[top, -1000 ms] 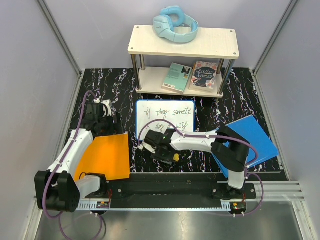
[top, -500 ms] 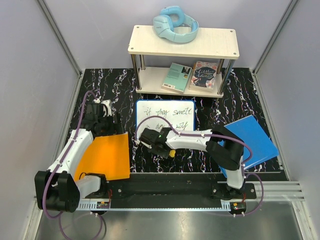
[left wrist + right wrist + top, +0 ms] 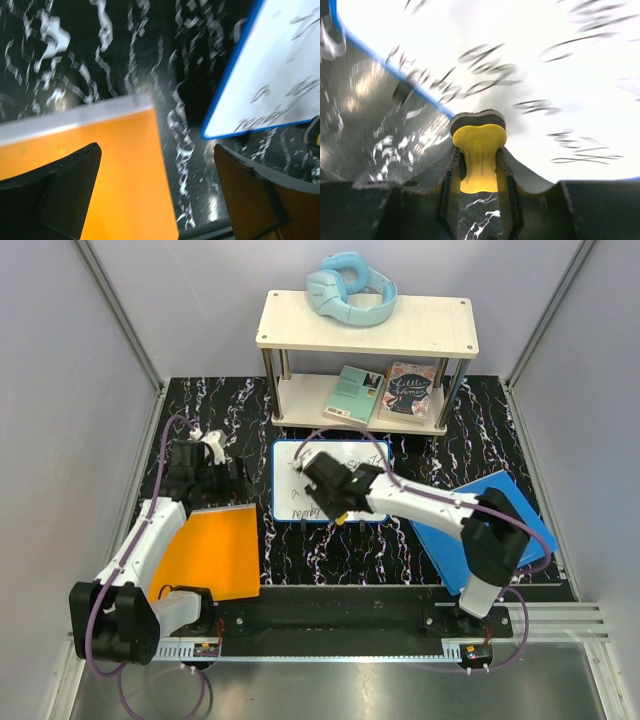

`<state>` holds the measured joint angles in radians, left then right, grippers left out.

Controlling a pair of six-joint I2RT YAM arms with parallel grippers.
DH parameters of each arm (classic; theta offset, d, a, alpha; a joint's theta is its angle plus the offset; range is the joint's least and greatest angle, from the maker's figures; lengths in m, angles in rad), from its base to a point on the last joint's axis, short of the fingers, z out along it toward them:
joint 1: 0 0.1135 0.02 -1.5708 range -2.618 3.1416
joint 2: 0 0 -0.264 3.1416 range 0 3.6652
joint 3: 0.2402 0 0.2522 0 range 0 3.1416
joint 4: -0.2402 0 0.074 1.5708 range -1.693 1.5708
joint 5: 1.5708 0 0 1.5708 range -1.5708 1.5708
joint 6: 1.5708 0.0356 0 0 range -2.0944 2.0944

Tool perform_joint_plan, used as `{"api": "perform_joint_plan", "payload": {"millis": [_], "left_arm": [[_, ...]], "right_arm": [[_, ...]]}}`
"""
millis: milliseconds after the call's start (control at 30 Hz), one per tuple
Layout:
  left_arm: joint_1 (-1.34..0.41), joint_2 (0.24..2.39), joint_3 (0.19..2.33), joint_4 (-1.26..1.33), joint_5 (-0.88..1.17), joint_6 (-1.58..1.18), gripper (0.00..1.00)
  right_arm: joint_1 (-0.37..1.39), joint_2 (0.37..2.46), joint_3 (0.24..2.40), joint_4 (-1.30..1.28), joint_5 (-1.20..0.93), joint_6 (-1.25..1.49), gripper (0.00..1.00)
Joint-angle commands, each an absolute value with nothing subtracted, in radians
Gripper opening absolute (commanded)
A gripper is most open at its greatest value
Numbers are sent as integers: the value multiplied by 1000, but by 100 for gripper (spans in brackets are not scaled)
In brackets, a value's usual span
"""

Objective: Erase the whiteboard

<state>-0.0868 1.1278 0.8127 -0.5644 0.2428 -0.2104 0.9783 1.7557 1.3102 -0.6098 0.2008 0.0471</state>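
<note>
The whiteboard lies flat mid-table, white with a blue rim and dark handwriting on it. My right gripper is over the board's lower middle, shut on a yellow eraser whose dark felt face points at the board just inside its blue edge. The arm hides part of the writing. My left gripper is open with nothing in it, above the far right corner of the orange panel. The whiteboard's corner shows to its right.
An orange panel lies at the left and a blue panel at the right. Behind the board stands a two-level shelf with blue headphones on top and two books below. Grey walls close in the table.
My right arm has swung from the table in front of the board up onto it, and its jaws have closed on the eraser. The left gripper shifted slightly.
</note>
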Motion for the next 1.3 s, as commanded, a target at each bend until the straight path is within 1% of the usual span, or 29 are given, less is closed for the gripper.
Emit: {"api": "perform_joint_plan", "payload": {"millis": [0, 67, 100, 167, 200, 300, 433, 500, 667, 700, 767, 800, 833, 967, 1067, 1200, 1267], "left_arm": [[-86, 1182, 874, -269, 423, -261, 99], [-81, 1254, 893, -192, 483, -278, 99], [-71, 1279, 897, -107, 565, -284, 99], [-60, 1363, 923, -25, 642, -310, 98], [-60, 1394, 937, 33, 719, -314, 97], [-60, 1508, 1002, 87, 799, -327, 93], [-58, 1617, 1055, 130, 854, -345, 88], [-60, 1635, 1055, 190, 882, -377, 87], [-66, 1680, 1058, 248, 916, -405, 79], [-69, 1683, 1058, 253, 919, -405, 76], [-75, 1692, 1060, 252, 917, -397, 64], [-75, 1695, 1060, 252, 916, -396, 60], [-75, 1700, 1060, 252, 911, -394, 53], [-81, 1704, 1063, 227, 882, -382, 38], [-94, 1701, 1074, 195, 859, -353, 35], [-94, 1718, 1080, 195, 862, -350, 25], [-95, 1721, 1078, 196, 865, -342, 22]], "right_arm": [[873, 1651, 1358, -509, 195, 184, 0], [841, 1629, 1356, -492, 193, 204, 0], [816, 1623, 1355, -474, 192, 225, 0], [793, 1608, 1345, -437, 192, 248, 0], [776, 1602, 1339, -428, 190, 265, 0], [761, 1589, 1330, -397, 204, 300, 0], [752, 1585, 1316, -379, 235, 325, 0], [749, 1585, 1304, -371, 264, 342, 0], [744, 1609, 1289, -371, 372, 370, 0], [742, 1617, 1287, -370, 383, 379, 0], [741, 1626, 1285, -367, 409, 387, 0], [741, 1637, 1282, -361, 416, 391, 0], [741, 1641, 1281, -354, 420, 390, 0], [741, 1655, 1266, -307, 436, 381, 0], [741, 1678, 1269, -292, 423, 373, 0], [741, 1703, 1259, -253, 414, 368, 0], [741, 1713, 1252, -224, 407, 364, 0]]}}
